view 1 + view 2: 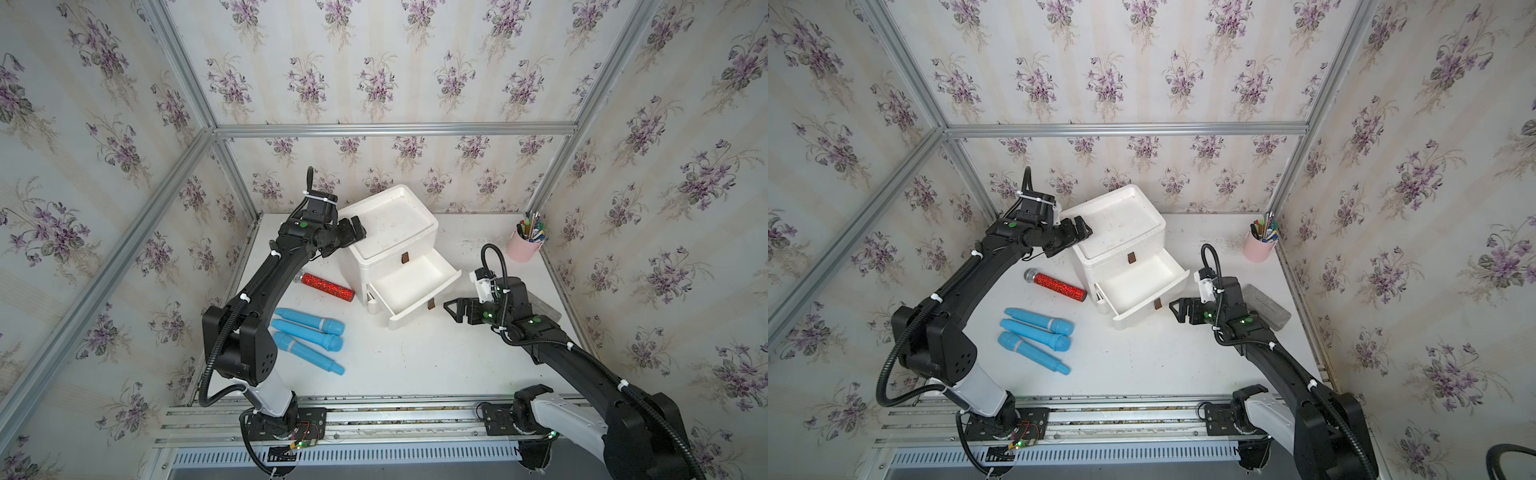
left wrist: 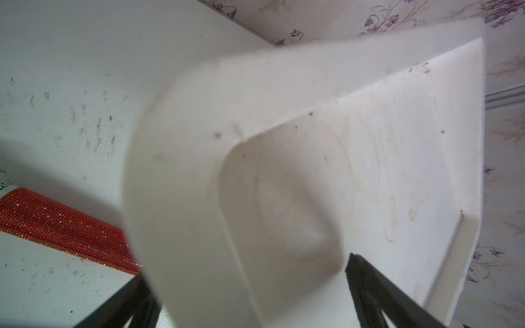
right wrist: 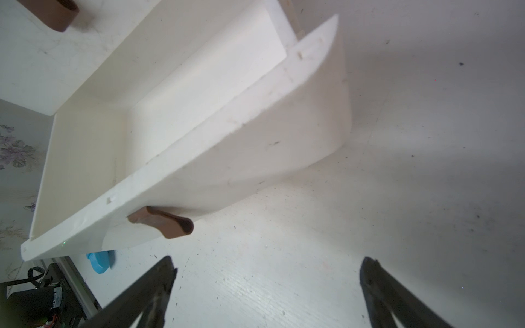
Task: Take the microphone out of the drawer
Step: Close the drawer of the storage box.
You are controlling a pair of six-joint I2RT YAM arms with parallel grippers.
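The microphone [image 1: 328, 286] has a red glitter body and a silver mesh head; three mics [image 1: 307, 333] are pale blue, two with pink bands, and the table [image 1: 415, 361] is white with dark scuffs. The chest [image 1: 390, 232] and drawer [image 1: 415, 286] are white with brown tabs [image 1: 431, 304], the cup [image 1: 524, 249] is pink, its pens [image 1: 530, 228] many-coloured, and the case [image 1: 1266, 307] grey. The walls [image 1: 374, 62] carry cream stripes with purple violets and green leaves, and the arms [image 1: 266, 282] are black with white lower parts.

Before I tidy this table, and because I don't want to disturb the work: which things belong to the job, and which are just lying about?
Job: open drawer, empty; red microphone beside the cabinet; left tool, right tool, both open.
Lying about: three blue microphones, pink pen cup, grey case.
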